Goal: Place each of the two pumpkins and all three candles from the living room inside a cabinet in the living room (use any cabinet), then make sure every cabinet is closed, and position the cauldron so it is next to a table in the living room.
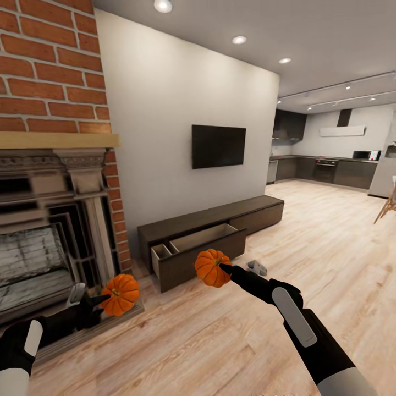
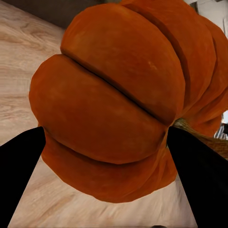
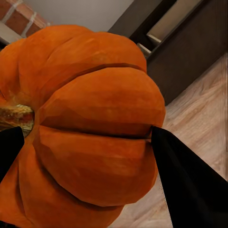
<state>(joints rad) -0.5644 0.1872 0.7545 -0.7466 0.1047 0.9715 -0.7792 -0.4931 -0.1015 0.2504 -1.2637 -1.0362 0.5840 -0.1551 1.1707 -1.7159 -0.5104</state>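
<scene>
Pumpkins gripped, one per arm

Pumpkins both off the floor: one (image 1: 121, 294) pinched in left gripper (image 1: 104, 300) jaws near brick fireplace (image 1: 52, 165); other (image 1: 212, 268) pinched in right gripper (image 1: 224, 269) jaws, just before open drawer (image 1: 190, 250) of dark cabinet (image 1: 258, 212). Wood floor (image 1: 231, 335) beneath.

In both wrist views the black fingers (image 2: 19, 175) (image 3: 190, 185) run off the picture's edge, and each pumpkin (image 2: 118, 104) (image 3: 90, 133) hides most of what lies behind it. In the head view the right gripper (image 1: 223, 269) is partly hidden behind its pumpkin (image 1: 212, 268), while the fireplace (image 1: 49, 242) is blurred and cut off at the left edge. The kitchen appliances (image 1: 366, 155) are small but identifiable.
</scene>
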